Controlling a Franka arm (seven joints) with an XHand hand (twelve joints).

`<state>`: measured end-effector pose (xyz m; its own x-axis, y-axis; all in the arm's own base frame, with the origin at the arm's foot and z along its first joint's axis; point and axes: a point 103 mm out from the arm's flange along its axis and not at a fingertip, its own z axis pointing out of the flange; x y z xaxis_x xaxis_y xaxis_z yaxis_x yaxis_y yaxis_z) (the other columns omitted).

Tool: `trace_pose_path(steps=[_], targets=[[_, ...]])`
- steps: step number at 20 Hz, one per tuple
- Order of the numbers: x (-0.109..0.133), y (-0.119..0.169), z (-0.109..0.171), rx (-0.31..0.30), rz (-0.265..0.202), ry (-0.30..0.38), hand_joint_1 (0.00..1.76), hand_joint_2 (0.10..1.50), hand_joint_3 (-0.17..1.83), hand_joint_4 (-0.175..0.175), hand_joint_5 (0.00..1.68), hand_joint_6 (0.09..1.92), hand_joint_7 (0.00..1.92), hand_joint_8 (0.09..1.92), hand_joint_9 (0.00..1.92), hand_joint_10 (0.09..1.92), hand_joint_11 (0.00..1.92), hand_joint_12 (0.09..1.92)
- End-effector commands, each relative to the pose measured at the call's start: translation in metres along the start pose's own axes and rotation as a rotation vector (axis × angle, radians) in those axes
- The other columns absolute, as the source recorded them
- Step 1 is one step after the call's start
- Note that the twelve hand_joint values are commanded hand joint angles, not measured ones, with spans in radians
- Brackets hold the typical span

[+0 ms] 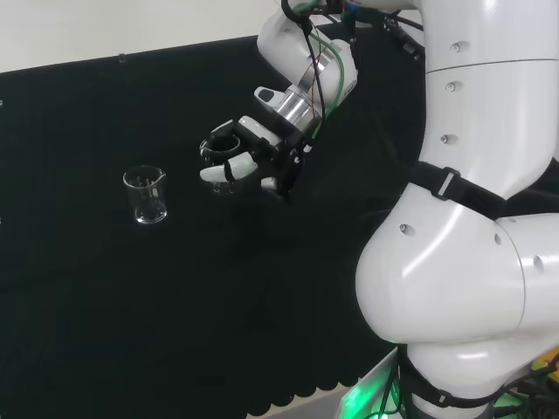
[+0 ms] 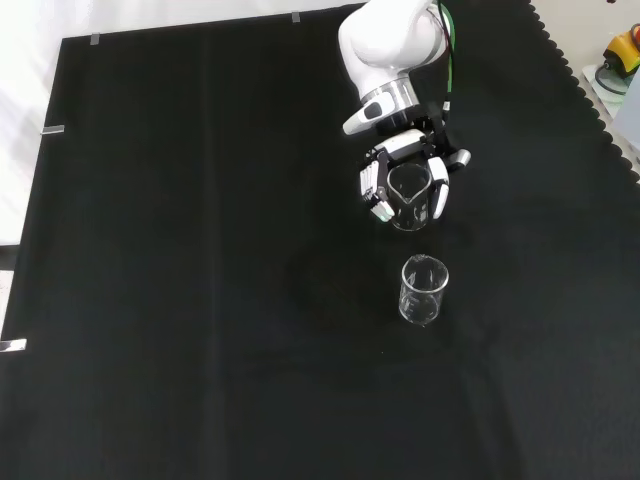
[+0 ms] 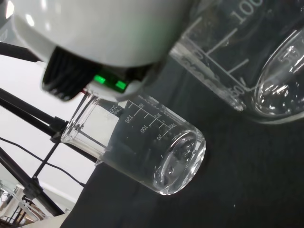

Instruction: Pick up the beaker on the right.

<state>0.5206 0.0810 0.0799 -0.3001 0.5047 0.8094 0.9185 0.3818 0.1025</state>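
Held beaker [image 1: 224, 155] largely behind hand's [image 1: 262, 153] curled fingers; its contents unclear.

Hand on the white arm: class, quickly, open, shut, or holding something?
Hand: shut on the clear glass beaker nearer the arm; the other clear glass beaker stands free.

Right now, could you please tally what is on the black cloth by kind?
Clear glass beakers: 2, one standing free, one inside the hand's curled fingers.
Robot hands: 1.
Total: 3.
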Motion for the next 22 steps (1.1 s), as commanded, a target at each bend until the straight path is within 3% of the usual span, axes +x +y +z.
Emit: trace_pose_path(steps=[1, 3, 13, 14, 22], targets=[[0.004, 0.000, 0.001, 0.019, -0.013, -0.064, 1.42, 0.66, 0.66, -0.175, 1.18, 0.80, 1.24, 0.81, 1.24, 0.74, 1.19, 0.76], [0.006, 0.000, 0.004, 0.039, -0.019, -0.105, 1.42, 0.65, 0.69, -0.175, 1.16, 0.84, 1.22, 0.85, 1.22, 0.77, 1.19, 0.78], [0.012, -0.003, -0.010, 0.032, -0.024, -0.136, 1.42, 0.64, 0.71, -0.175, 1.15, 0.86, 1.21, 0.89, 1.22, 0.78, 1.18, 0.79], [0.015, 0.003, 0.000, 0.036, -0.015, -0.157, 1.42, 0.64, 0.71, -0.175, 1.15, 0.86, 1.21, 0.89, 1.22, 0.78, 1.18, 0.79], [0.017, 0.004, 0.000, 0.044, -0.016, -0.154, 1.42, 0.64, 0.71, -0.175, 1.15, 0.87, 1.20, 0.90, 1.21, 0.79, 1.18, 0.80]])
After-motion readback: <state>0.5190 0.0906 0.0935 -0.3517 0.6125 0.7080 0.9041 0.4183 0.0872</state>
